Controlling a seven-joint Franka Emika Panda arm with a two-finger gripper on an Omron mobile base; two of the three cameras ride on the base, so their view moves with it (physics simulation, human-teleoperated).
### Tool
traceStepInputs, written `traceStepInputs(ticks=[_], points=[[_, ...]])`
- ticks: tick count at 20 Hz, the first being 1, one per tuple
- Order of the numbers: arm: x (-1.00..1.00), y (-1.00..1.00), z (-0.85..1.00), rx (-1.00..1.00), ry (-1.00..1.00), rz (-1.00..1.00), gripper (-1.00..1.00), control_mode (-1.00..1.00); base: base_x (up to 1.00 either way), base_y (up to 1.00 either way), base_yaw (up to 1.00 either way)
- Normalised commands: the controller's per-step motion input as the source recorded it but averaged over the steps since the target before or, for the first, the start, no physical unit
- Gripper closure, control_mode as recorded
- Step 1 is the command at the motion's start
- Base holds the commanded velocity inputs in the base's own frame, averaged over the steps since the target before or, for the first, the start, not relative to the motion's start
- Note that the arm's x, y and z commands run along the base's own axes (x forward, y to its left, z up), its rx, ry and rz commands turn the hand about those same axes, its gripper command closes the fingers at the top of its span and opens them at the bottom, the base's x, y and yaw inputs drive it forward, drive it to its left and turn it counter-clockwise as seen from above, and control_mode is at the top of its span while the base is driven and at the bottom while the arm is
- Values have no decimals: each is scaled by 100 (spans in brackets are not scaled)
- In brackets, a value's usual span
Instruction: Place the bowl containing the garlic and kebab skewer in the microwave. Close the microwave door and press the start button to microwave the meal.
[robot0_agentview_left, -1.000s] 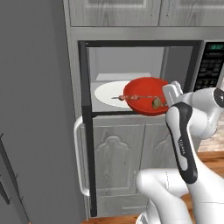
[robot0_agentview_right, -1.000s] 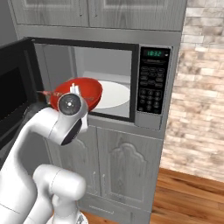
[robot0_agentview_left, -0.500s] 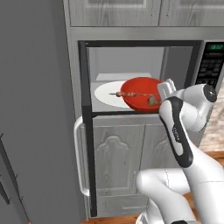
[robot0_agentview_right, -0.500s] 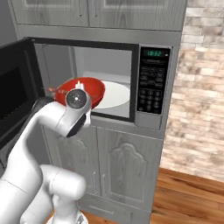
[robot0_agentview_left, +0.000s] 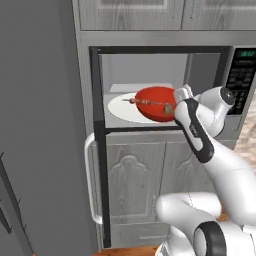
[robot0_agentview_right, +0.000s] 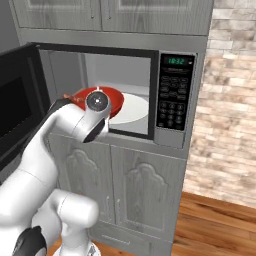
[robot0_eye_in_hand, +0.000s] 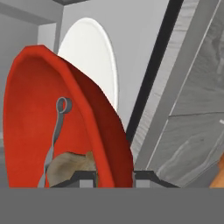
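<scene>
The red bowl (robot0_agentview_left: 156, 102) hangs tilted in the mouth of the open microwave (robot0_agentview_left: 240, 80), over its round white plate (robot0_agentview_left: 122, 109). My gripper (robot0_agentview_left: 181, 95) is shut on the bowl's right rim. In the bowl lie the kebab skewer (robot0_agentview_left: 144, 102) and the brownish garlic (robot0_agentview_left: 169, 108). In the hand view the bowl (robot0_eye_in_hand: 65, 122) stands on edge with the garlic (robot0_eye_in_hand: 70, 168) and the skewer (robot0_eye_in_hand: 54, 135) inside, the gripper (robot0_eye_in_hand: 114, 177) pinching its rim and the plate (robot0_eye_in_hand: 94, 57) behind. In the right base view my wrist covers part of the bowl (robot0_agentview_right: 117, 101). The microwave door (robot0_agentview_left: 99, 145) is swung wide open.
The door's white bar handle (robot0_agentview_left: 90, 180) juts toward me on the left. The keypad (robot0_agentview_right: 172, 100) with its green display is to the right of the cavity. Pale grey cabinet doors (robot0_agentview_right: 130, 190) are below, and a brick wall (robot0_agentview_right: 230, 100) is to the right.
My arm has carried the bowl a little deeper into the microwave cavity, over the plate. The grip on the rim is unchanged.
</scene>
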Motion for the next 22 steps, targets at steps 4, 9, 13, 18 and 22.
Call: traceStepInputs(ticks=[4, 9, 13, 18, 22], points=[[50, -1, 0, 6, 0, 0, 100, -100, 0, 0, 0], [47, -5, -12, 4, 1, 0, 100, -100, 0, 0, 0], [39, -8, -26, 0, 1, 0, 100, -100, 0, 0, 0], [29, -3, -31, 0, 1, 0, 100, -100, 0, 0, 0], [33, 0, -16, 0, 0, -1, 100, -100, 0, 0, 0]])
